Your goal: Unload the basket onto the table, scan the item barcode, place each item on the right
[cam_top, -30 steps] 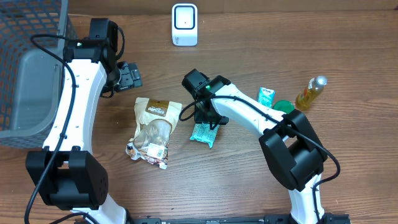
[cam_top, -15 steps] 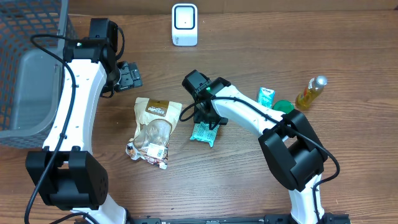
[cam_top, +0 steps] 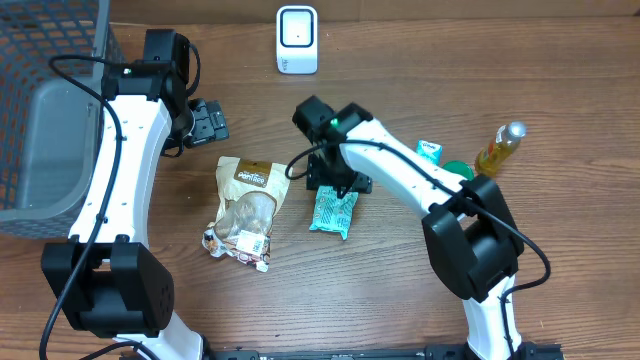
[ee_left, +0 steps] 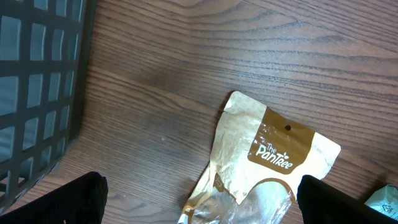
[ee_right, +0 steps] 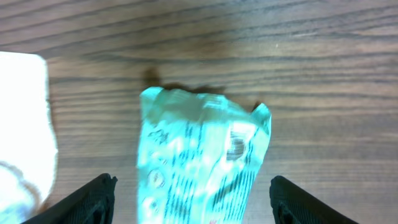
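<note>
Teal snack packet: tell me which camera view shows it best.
The overhead view: the teal snack packet lies flat on the table, nearly all of it visible. The right wrist view shows it larger but blurred, its lower end cut off. The left wrist view catches only a corner.

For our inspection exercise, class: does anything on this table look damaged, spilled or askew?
The brown snack bag lies crumpled at its lower end, and the teal packet is creased along its top edge. Nothing looks spilled.

The table [cam_top: 560, 70] is matt wood-grain — teal packet [ee_right: 199, 162] glossy crinkled plastic, pouch [ee_left: 273, 146] brown paper.
</note>
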You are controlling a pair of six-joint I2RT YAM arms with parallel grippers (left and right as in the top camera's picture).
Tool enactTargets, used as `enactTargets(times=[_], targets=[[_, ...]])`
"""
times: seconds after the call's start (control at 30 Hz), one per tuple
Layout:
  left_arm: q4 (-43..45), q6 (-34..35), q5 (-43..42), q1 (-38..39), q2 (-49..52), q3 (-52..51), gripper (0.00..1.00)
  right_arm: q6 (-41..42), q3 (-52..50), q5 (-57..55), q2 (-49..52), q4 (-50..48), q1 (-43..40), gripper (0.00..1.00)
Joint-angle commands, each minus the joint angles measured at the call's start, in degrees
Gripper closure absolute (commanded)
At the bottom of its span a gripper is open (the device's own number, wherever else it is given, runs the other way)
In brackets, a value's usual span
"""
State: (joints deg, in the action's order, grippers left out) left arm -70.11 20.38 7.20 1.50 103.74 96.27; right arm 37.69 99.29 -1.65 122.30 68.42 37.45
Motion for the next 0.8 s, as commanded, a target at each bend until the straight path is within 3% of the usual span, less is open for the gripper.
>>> enactTargets(times=[0.0, 0.1, 0.33, 0.5, 0.77], targets=[[0.0, -0.7, 0.7, 0.4, 0.1, 0.9, 0.00, -0.3, 1.9, 7.1, -0.1, 2.8, 0.3, 0.25], [0.0, -0.7, 0.7, 0.4, 0.0, 0.9, 0.00, -0.2, 1.0, 8.3, 0.1, 6.3, 1.4, 0.31], [0.1, -0.7, 0.7, 0.4, 0.0, 0.9, 0.00, 0.5, -4.0, 8.3, 0.1, 6.0, 4.7, 0.32], [0.0, -0.7, 0.7, 0.4, 0.0, 0.9, 0.01, 1.6, -6.7, 8.1, 0.2, 1.8, 6.3, 0.45], [0.0, -0.7, 0.7, 0.4, 0.0, 0.9, 0.01, 2.8, -6.6, 7.8, 0.1, 1.8, 6.2, 0.45]])
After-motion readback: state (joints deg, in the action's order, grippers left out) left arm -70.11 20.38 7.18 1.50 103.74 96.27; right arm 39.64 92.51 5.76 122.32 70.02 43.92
